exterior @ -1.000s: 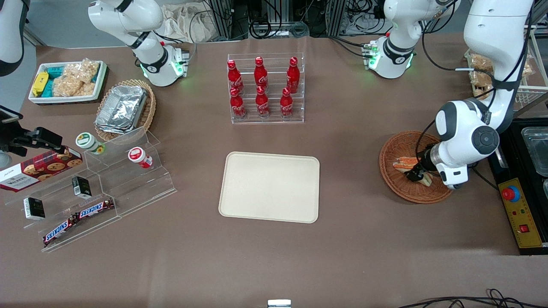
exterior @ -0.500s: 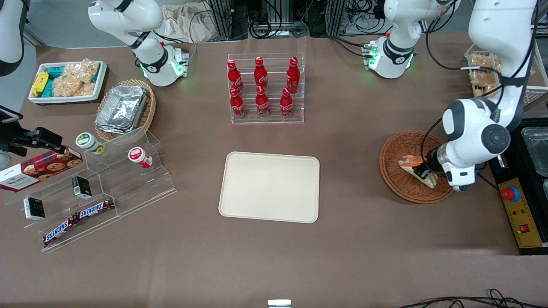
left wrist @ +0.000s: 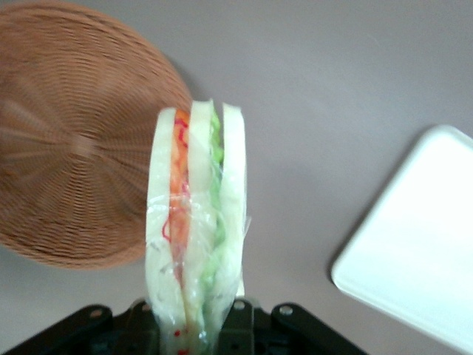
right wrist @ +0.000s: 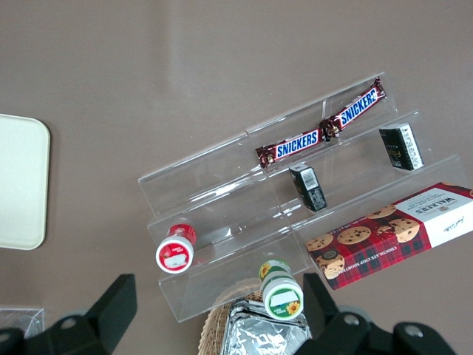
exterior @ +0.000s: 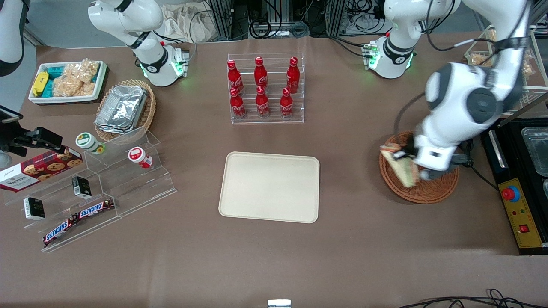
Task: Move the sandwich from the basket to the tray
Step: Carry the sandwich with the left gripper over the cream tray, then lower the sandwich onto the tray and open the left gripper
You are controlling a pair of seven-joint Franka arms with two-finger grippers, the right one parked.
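Observation:
The sandwich, a clear-wrapped wedge of white bread with orange and green layers, hangs in the air over the rim of the reddish-brown wicker basket. My left gripper is shut on it and holds it above the basket's edge that faces the tray. The basket holds nothing else that I can see. The cream-beige tray lies flat on the brown table, some way toward the parked arm's end from the basket.
A clear rack of red cola bottles stands farther from the front camera than the tray. A tan basket of foil containers, a white bin of snacks and a clear stepped shelf lie toward the parked arm's end. A black control box sits beside the basket.
The gripper has risen out of the basket with the sandwich in it and shifted toward the tray; the sandwich no longer rests on the basket's floor.

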